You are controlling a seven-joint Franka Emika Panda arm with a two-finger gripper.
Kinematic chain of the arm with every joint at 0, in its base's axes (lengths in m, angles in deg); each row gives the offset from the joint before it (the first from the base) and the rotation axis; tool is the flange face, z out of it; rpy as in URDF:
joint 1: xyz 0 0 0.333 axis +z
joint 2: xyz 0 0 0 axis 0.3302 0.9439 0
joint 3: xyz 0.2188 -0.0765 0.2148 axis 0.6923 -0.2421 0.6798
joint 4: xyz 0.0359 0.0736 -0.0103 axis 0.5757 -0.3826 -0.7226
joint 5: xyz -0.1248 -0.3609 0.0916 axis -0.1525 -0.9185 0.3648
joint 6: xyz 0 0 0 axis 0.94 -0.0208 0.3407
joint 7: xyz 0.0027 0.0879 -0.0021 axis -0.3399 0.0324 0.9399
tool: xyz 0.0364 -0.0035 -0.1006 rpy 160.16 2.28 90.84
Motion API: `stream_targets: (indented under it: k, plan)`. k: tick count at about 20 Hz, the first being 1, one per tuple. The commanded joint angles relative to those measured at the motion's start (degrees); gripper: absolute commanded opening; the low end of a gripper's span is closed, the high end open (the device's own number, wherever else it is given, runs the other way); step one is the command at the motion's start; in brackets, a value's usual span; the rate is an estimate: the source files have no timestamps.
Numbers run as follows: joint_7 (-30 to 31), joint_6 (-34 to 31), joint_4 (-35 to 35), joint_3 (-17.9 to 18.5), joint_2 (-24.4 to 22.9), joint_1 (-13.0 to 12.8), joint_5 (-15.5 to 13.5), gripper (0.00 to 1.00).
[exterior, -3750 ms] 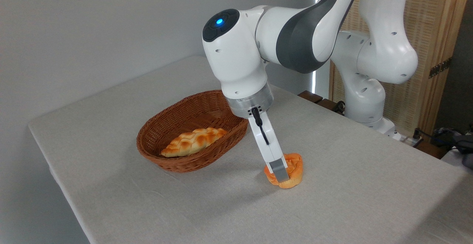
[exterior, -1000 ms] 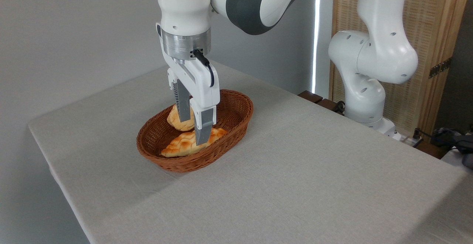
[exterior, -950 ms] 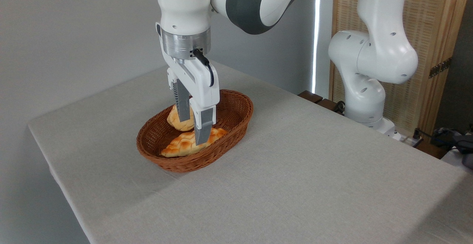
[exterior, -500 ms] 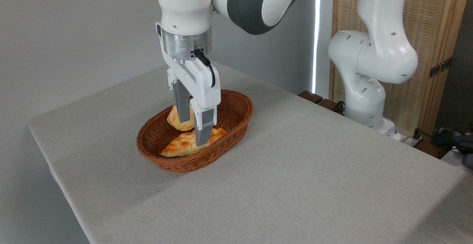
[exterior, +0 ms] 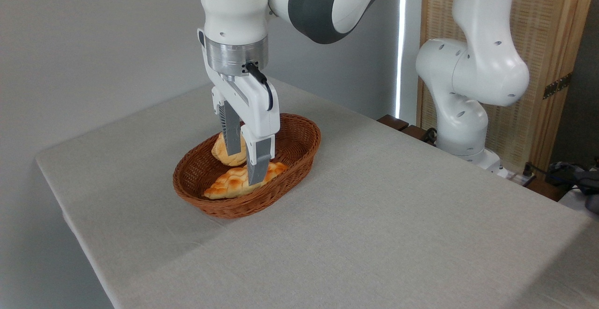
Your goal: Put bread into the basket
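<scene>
The wicker basket (exterior: 290, 133) sits at about nine o'clock on the table (exterior: 398, 215), and the bun (exterior: 223, 150) is inside it, toward its ten o'clock end. It leans on the basket's inner slope, tilted, apparently showing its pale base. Being round, it has no real long axis. Just toward five o'clock lies the braided loaf (exterior: 234, 180), its length running from eight to two o'clock, which probably explains why the bun landed up the far end. Above them hangs the gripper (exterior: 243, 159), fingers spread apart and released, one finger crossing in front of the bun, the other in front of the loaf. Whether either touches, I cannot tell.
</scene>
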Motion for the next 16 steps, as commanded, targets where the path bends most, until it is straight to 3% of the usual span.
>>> stream_targets:
  k: [1, 16]
  plan:
    - [0.21, -0.44, 0.78, 0.29, 0.25, -0.53, 0.69, 1.0]
    - [0.13, 0.61, 0.87, 0.55, 1.39, -0.44, 0.51, 1.0]
